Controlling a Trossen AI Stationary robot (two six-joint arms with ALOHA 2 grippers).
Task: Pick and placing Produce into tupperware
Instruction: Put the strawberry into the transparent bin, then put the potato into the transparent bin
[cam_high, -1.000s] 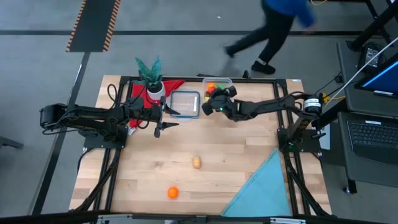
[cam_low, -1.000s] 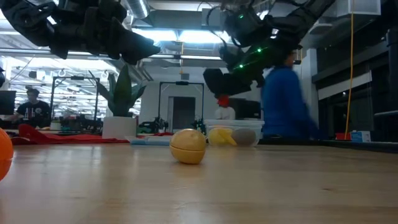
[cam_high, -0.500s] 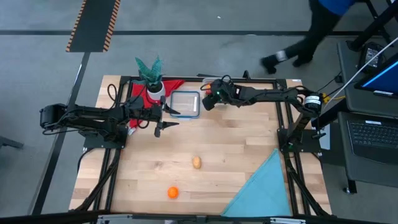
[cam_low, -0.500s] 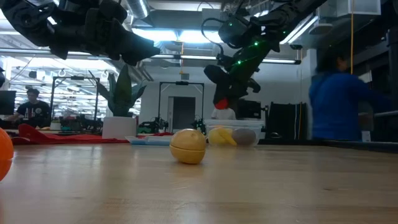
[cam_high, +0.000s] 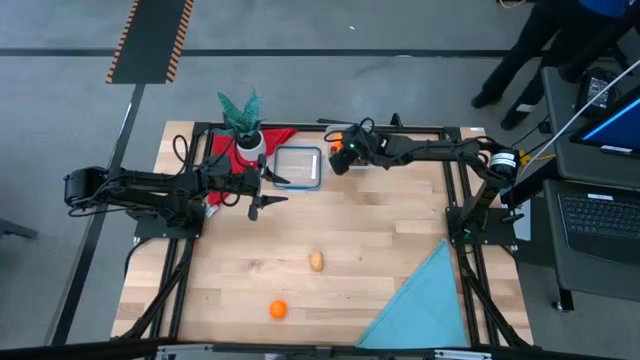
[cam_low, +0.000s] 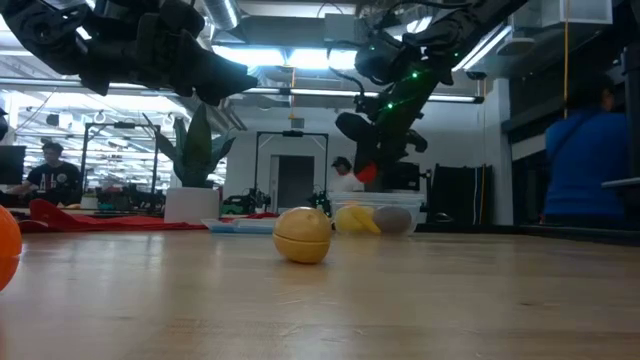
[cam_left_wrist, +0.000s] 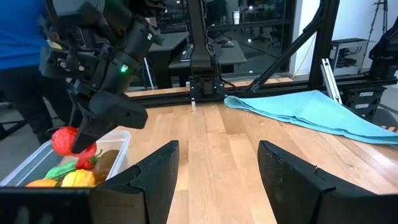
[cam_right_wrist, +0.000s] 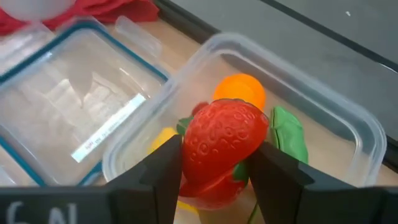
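Note:
My right gripper (cam_right_wrist: 221, 169) is shut on a red strawberry (cam_right_wrist: 224, 140) and hangs over the open tupperware (cam_right_wrist: 348, 124) at the table's far edge. The tub holds an orange piece (cam_right_wrist: 239, 90), a green one (cam_right_wrist: 289, 137) and a yellow one (cam_right_wrist: 163, 140). The left wrist view shows the same strawberry (cam_left_wrist: 64, 139) above the tub (cam_left_wrist: 31, 165). A tan potato (cam_high: 316, 262) and an orange (cam_high: 277, 310) lie loose on the table's near half. My left gripper (cam_left_wrist: 214, 180) waits open and level at the left, above the table. My right gripper pinches the strawberry's two sides (cam_right_wrist: 189, 149) between its two fingers. The fingers slant downward, coming from the table's right side. The strawberry is lifted clear, above the tub's opening and the produce inside it.
A clear lid with a blue rim (cam_high: 297, 167) lies just left of the tub. A potted plant (cam_high: 243, 125) and red cloth (cam_high: 280, 138) sit at the far left. A blue cloth (cam_high: 420, 300) covers the near right corner. A person (cam_high: 560, 40) stands beyond the table's far right.
My right gripper has swung toward the table's far edge with the strawberry and tipped more steeply downward; it now stands over the tub, still shut. The person behind the table has walked off to the right.

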